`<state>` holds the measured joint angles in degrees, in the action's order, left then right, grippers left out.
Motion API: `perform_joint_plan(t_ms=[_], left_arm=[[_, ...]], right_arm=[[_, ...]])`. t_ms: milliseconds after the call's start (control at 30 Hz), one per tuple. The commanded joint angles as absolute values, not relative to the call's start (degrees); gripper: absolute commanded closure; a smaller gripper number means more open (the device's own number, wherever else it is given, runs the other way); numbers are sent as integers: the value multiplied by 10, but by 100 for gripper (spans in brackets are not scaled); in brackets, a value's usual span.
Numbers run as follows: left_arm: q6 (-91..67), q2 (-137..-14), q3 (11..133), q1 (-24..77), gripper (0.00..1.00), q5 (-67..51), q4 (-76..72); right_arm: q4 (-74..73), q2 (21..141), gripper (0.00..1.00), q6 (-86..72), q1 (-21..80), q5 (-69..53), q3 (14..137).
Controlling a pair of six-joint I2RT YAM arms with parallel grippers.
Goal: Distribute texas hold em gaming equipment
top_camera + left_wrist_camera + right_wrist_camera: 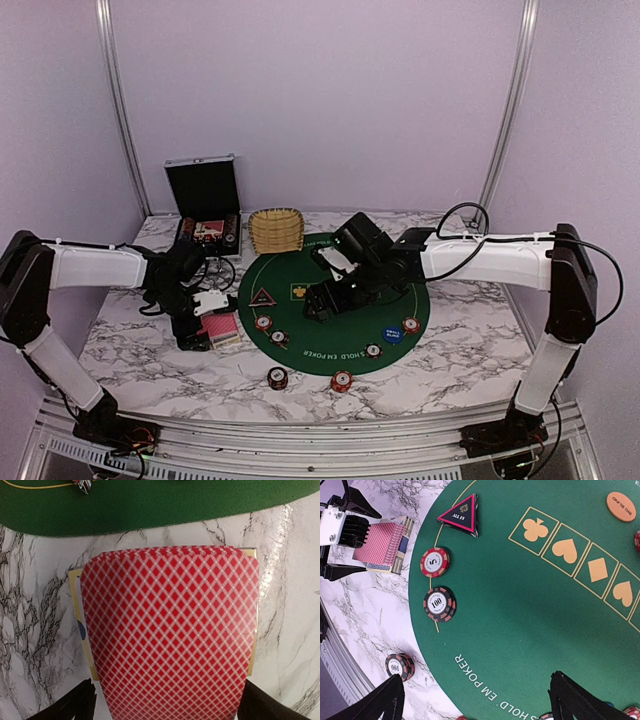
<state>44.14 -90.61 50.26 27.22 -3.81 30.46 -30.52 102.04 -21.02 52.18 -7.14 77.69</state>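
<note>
A deck of red-backed playing cards (170, 630) lies on its box on the marble, left of the round green poker mat (350, 325). My left gripper (170, 711) is open, with one dark fingertip (82, 702) at each side of the deck's near end. The right gripper (480, 705) hangs open over the mat's printed edge with nothing between its fingers. On the mat lie a dark triangular marker (459, 516), a red chip (434, 562), a black chip (439, 603), an orange disc (621, 506) and a blue disc (392, 335). A chip stack (400, 666) stands off the mat.
A wicker basket (276, 230) sits at the mat's far edge. An open silver-edged black case (203, 190) stands at the back left against the wall. More chips (341, 380) lie near the mat's front edge. Metal frame rails run along the table's front.
</note>
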Motion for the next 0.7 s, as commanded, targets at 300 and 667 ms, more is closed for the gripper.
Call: perform_joint_plan(t_ms=[300, 667], left_arm=[[450, -923, 496, 274, 1, -58, 286], [461, -945, 488, 270, 1, -49, 270]], right_arm=[[-302, 1002, 1, -214, 526, -71, 784], [-308, 1000, 1, -211, 526, -68, 786]])
